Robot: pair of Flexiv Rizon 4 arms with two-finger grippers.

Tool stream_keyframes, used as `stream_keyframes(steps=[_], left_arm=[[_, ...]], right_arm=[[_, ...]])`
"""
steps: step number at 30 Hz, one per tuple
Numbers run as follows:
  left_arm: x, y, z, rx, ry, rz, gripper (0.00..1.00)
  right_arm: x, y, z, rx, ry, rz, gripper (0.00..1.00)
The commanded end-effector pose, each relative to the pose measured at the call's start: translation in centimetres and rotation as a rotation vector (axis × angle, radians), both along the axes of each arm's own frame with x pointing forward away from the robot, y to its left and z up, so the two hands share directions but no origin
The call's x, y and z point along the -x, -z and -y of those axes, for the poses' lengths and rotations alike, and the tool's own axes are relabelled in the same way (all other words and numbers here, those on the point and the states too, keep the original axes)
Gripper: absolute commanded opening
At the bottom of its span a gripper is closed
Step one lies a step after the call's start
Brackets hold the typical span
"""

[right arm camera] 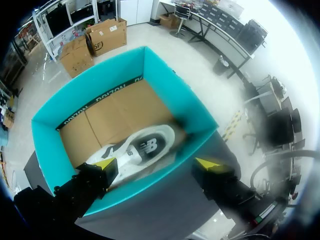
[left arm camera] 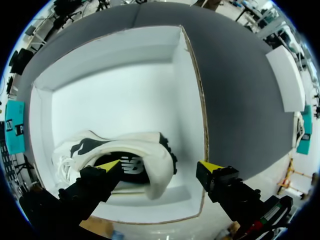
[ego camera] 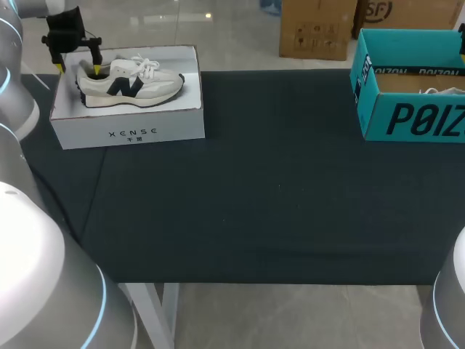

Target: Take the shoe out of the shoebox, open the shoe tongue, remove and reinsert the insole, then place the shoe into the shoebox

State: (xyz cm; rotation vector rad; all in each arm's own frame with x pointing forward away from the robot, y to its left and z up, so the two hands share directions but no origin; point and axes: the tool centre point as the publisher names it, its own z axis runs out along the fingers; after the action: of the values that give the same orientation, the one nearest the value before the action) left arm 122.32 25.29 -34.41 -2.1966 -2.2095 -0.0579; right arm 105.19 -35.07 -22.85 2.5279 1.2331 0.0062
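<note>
Shoe in white shoebox, upper left of frame, long axis left-right; left gripper jaws wide over its heel. Right gripper wide too, far off.

- The left arm has rounded silver-grey shells with thin glowing blue rings.
- The left gripper is black, its fingers tipped bright yellow.
- The right arm shows the same silver shell.

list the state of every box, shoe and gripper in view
white shoebox, open, shoe inside
white shoe, upright on its sole in that box
teal shoebox, open, second shoe inside
left gripper, open, over the white shoe's heel
right gripper, open, above the teal shoebox
</note>
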Motion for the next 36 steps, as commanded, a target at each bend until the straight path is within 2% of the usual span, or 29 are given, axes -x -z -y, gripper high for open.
stream_keyframes(steps=[1,12,13,14,15,18,20,22,25,36], left_arm=[[-1.1,0.6,0.0,-0.004,-0.004,-0.035,1.00],[-1.3,2.0,-0.3,-0.010,-0.015,-0.042,1.00],[-1.4,2.0,-0.3,-0.011,-0.015,-0.041,0.91],[-1.4,2.0,-0.3,-0.011,-0.015,-0.041,0.73],[-1.4,2.1,-0.3,-0.011,-0.015,-0.040,0.47],[-1.4,2.1,-0.2,-0.011,-0.016,-0.038,0.34],[-1.4,2.1,-0.2,-0.010,-0.017,-0.037,0.14],[-1.4,2.2,-0.2,-0.011,-0.017,-0.037,0.07],[-1.3,2.2,-0.3,-0.013,-0.018,-0.037,0.00],[-0.6,1.4,-0.6,-0.021,-0.015,-0.029,0.00]], right_arm=[[0.0,0.0,0.0,0.000,0.001,0.000,1.00],[0.0,0.0,0.0,0.000,0.001,0.000,1.00],[0.0,0.0,0.0,0.000,0.001,0.000,1.00],[0.0,0.0,0.0,0.000,0.001,0.000,1.00],[0.0,0.0,0.0,0.000,0.001,0.000,1.00],[0.0,0.0,0.0,0.000,0.001,0.000,1.00],[0.0,0.0,0.0,0.000,0.001,0.000,1.00],[0.0,0.0,0.0,0.000,0.001,0.000,1.00],[0.0,0.0,0.0,0.000,0.001,0.000,1.00],[0.0,0.0,0.0,0.000,0.001,0.000,1.00]])
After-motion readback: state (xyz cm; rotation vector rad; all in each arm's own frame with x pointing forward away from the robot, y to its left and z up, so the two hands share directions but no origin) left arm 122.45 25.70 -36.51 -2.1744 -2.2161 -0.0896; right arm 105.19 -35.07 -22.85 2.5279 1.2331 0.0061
